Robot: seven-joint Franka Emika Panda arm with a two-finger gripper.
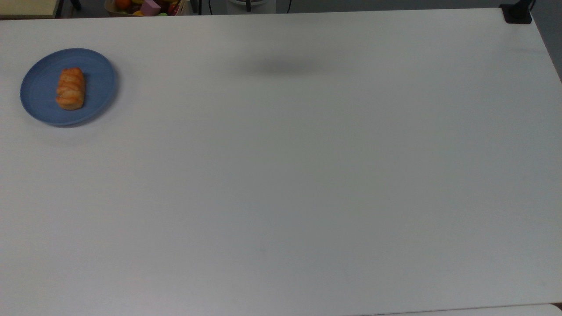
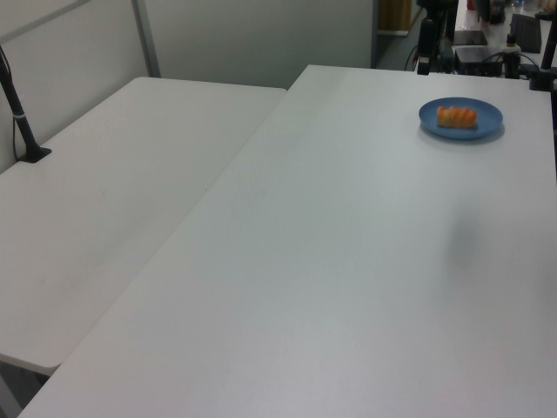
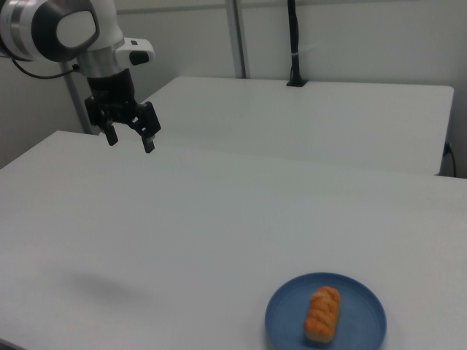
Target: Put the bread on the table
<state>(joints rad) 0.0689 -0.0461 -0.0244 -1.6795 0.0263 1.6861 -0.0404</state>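
lying on plate: bread (image 1: 70,88), golden-orange, ridged glossy top, flat near the middle of the blue plate (image 1: 98,66), well inside the rim
bread in other views: left view (image 2: 457,117), long side running across the frame; right view (image 3: 322,313), long side running roughly toward the camera
plate: round, blue, much bigger than the bread, sits on the table (image 1: 307,184) near the top view's left edge; far right of the left view (image 2: 435,107); bottom right of the right view (image 3: 284,313)
table: plain white matte top, fills most of the top view; also in the left view (image 2: 331,261) and right view (image 3: 182,219)
shadow: soft dark patch on the table at upper centre of the top view (image 1: 281,67), well apart from the plate; faint smudge in the right view (image 3: 98,283)
gripper: right view (image 3: 130,139), upper left, hangs above the table, black fingers (image 3: 148,136) pointing down, well apart from bread and plate
jaws: released, clear gap between the two fingers, nothing held
arm: white and grey panda links (image 3: 66,29) above the gripper in the right view
second table: white, just beside the main one; left view's left (image 2: 104,192), back of the right view (image 3: 328,117)
black pole: stands on the second table, right view (image 3: 293,44); left view's left edge (image 2: 17,113)
clutter: colourful objects past the table's far edge at top left of the top view (image 1: 145,6), too cut off to name
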